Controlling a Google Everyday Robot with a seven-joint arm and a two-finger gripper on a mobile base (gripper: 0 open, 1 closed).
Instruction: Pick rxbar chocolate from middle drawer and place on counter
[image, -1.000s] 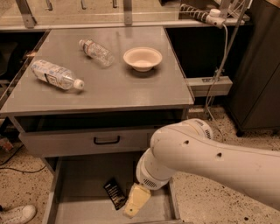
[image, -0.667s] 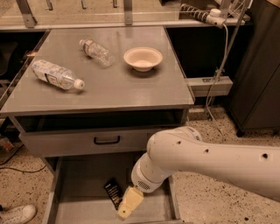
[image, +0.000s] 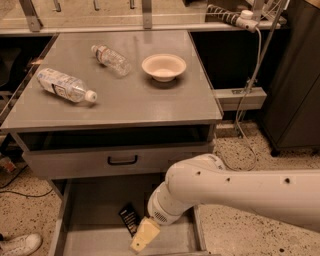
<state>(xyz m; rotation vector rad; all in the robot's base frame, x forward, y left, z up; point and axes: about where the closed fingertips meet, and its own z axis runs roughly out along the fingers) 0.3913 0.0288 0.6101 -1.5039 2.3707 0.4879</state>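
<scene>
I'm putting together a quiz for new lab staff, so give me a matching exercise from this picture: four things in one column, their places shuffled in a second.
Things:
1. bowl
2. chocolate bar
3. gripper
4. left bottle

Places:
A. flat on the floor of the open drawer
B. on its side near the left edge of the counter
C. upright toward the counter's back right
D. down in the drawer, just right of the bar

Pairs: 1-C; 2-A; 3-D; 4-B
</scene>
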